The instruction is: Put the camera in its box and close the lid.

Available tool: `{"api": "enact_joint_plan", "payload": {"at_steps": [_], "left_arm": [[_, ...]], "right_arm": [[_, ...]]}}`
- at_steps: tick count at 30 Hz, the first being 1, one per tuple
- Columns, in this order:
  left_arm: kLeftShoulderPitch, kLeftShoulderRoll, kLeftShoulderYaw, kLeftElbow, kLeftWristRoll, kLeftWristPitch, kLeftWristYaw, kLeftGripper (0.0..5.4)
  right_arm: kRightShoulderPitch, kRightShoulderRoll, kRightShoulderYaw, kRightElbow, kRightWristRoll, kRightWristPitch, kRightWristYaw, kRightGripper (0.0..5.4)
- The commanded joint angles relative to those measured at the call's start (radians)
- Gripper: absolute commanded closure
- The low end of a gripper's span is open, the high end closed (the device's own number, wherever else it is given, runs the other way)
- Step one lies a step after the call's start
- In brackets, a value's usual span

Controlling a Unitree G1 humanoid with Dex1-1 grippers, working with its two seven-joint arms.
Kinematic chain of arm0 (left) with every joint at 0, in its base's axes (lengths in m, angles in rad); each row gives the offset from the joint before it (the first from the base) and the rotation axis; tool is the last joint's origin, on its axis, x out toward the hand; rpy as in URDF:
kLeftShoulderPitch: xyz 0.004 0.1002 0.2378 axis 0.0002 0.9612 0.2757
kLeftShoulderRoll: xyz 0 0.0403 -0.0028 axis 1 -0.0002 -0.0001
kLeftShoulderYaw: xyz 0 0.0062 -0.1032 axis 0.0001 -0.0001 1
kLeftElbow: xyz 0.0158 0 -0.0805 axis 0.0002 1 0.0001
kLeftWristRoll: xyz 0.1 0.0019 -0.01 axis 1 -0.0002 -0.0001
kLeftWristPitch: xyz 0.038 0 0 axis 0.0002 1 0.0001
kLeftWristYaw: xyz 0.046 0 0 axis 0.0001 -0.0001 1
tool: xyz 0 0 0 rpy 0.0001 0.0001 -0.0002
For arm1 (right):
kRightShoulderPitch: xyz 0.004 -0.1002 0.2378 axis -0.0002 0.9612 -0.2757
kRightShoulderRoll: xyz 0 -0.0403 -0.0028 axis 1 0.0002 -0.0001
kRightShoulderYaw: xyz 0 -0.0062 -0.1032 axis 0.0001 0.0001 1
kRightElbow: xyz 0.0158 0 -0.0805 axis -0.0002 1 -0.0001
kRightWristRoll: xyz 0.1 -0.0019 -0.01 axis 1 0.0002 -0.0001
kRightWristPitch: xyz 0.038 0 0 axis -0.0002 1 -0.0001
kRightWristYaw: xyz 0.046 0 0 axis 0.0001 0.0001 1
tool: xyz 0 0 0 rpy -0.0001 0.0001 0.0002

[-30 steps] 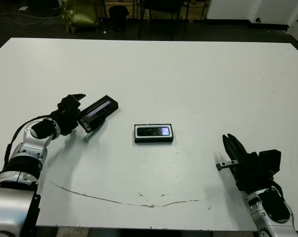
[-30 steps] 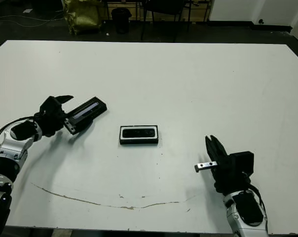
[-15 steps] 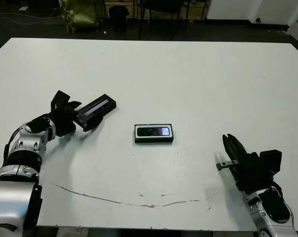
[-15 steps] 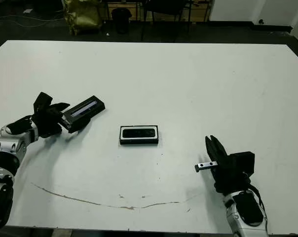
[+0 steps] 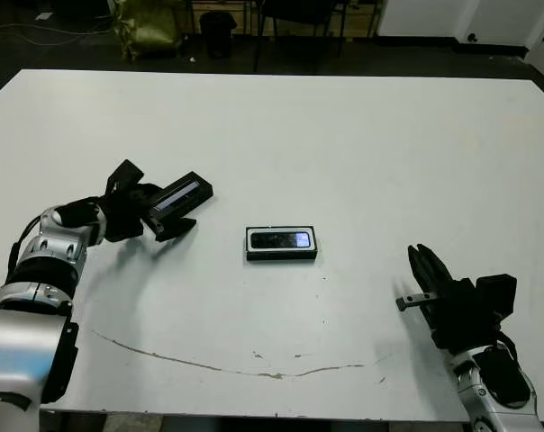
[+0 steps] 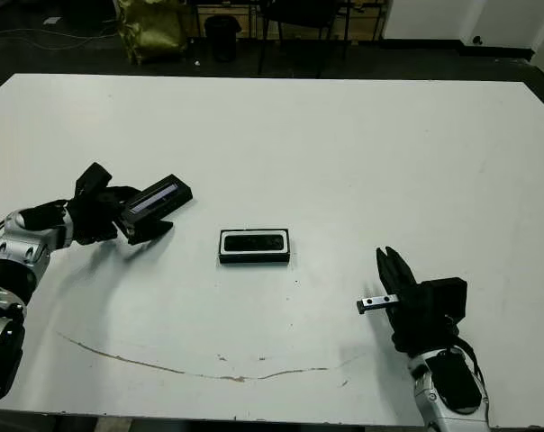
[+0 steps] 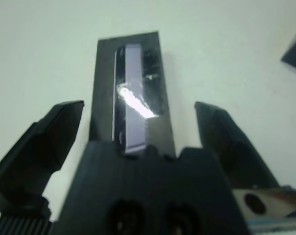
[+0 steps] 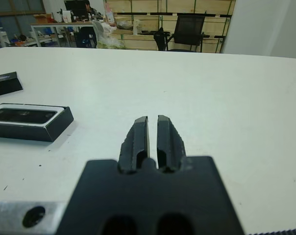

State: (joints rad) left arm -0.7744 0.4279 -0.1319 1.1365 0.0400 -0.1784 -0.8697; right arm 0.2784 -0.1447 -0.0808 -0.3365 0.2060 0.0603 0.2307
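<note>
Lid, the flat black rectangular cover with a glossy purplish window strip (image 5: pixel 179 202), is lying left of centre, its long axis slanting from near-left to far-right, with the left gripper (image 5: pixel 160 211) at its near-left end, fingers spread and straddling it. Rightward, the shallow black white-lined box (image 5: pixel 281 243) is sitting at mid-table with the slim black glossy-faced camera (image 5: pixel 283 239) already inside it.

Left wrist view: the lid (image 7: pixel 132 95) is running straight out between the open fingers (image 7: pixel 46 138), neither visibly pinching it.

Right wrist view: the right gripper (image 8: pixel 152 137) is resting well apart, near-right, fingers pressed together. The left arm is clearly nearer.
</note>
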Motion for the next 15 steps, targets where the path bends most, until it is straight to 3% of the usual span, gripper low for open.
{"api": "enact_joint_plan", "payload": {"at_steps": [1,9,15], "left_arm": [[0.061,-0.008,-0.05,0.024,0.08,0.02,0.058,0.87],[0.074,-0.019,-0.047,0.023,0.057,0.007,0.054,2.77],[0.068,-0.024,-0.027,0.044,0.032,0.058,0.004,3.01]], "right_arm": [[0.007,0.002,-0.011,0.013,0.007,-0.003,-0.002,5.4],[0.01,-0.003,-0.014,0.013,-0.003,-0.006,-0.009,5.4],[0.008,0.002,-0.019,0.017,0.01,-0.007,-0.006,5.4]]}}
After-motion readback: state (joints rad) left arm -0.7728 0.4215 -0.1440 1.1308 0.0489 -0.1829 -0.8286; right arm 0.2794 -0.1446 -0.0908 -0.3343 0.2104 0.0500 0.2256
